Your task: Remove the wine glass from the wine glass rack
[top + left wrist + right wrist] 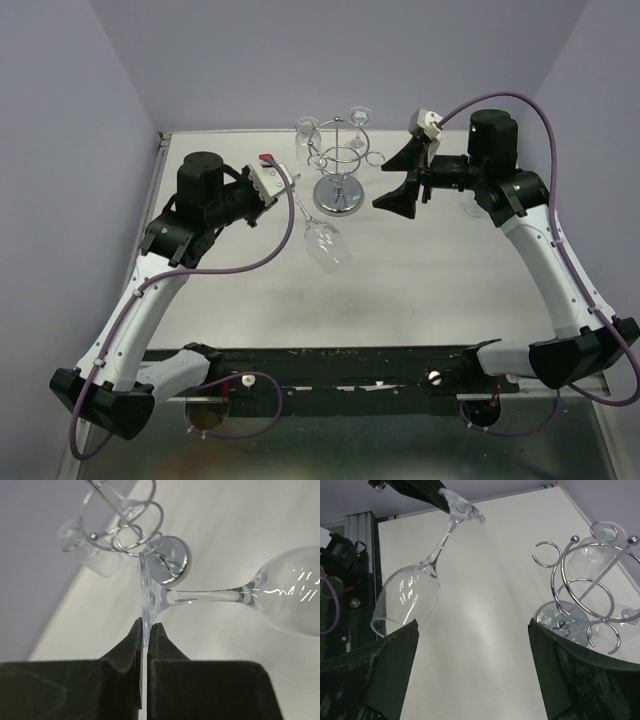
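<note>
The left end effector is pinching the fragile wine glass by its foot, probably slippery; the right end effector is standing spread.

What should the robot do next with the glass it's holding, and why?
Probably bring the wine glass to the right end effector to hand it over. The left fingers pinch its foot, it hangs clear of the wine glass rack, and the right fingers stand open, holding nothing.

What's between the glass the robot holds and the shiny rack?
Only bare table lies between the wine glass and the wine glass rack, clearest in the right wrist view.
</note>
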{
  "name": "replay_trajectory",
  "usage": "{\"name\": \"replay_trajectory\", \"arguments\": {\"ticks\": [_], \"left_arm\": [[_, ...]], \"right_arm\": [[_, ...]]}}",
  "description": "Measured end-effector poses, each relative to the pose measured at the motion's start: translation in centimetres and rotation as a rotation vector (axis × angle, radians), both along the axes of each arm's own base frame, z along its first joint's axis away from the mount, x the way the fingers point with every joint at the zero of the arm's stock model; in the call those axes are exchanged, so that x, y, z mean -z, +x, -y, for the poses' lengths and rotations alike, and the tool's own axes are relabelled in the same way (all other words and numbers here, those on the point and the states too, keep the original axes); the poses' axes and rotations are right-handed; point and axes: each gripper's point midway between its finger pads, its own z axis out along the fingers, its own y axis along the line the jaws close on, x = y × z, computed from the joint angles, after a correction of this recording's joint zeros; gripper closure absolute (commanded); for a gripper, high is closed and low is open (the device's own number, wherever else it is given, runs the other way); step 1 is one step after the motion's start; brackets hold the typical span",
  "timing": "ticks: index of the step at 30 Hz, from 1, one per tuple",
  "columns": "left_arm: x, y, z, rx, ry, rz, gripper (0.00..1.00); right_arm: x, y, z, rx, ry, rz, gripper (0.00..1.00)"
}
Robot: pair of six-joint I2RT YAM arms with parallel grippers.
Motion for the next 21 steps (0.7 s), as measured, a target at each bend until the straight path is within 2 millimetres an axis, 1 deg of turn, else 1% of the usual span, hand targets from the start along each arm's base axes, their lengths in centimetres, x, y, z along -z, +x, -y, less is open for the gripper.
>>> {"name": "replay_trajectory", "arguments": {"ticks": [2, 4, 7, 11, 15, 18, 20, 21], "left_arm": [[2.0, -0.5, 0.3, 0.008, -0.026, -0.138, 1.00], [4.2, -1.3, 0.8, 0.029, -0.051, -0.286, 1.00], [6.4, -2.4, 1.5, 0.060, -0.123, -0.483, 1.00], [9.1, -2.2, 1.3, 0.064, -0.226, -0.706, 1.00], [11.4, -1.4, 1.4, 0.094, -0.312, -0.901, 1.00], [13.1, -1.1, 1.7, 0.108, -0.377, -1.030, 1.00], [13.5, -1.4, 2.0, 0.119, -0.423, -1.095, 1.00], [13.3, -1.6, 2.2, 0.127, -0.442, -1.119, 1.00]], "right_arm": [[0.1, 0.2, 0.1, -0.007, -0.014, 0.042, 0.05], [0.1, 0.4, 0.1, -0.018, -0.028, 0.089, 0.06], [0.2, 0.9, 0.1, -0.023, -0.059, 0.166, 0.06], [0.7, 0.8, -0.1, -0.049, -0.102, 0.263, 0.06], [1.7, 0.3, -0.3, -0.079, -0.147, 0.341, 0.07], [2.4, -0.4, -1.0, -0.133, -0.189, 0.400, 0.07], [3.3, -1.2, -1.7, -0.187, -0.222, 0.427, 0.08], [3.7, -1.5, -2.0, -0.213, -0.238, 0.437, 0.08]]}}
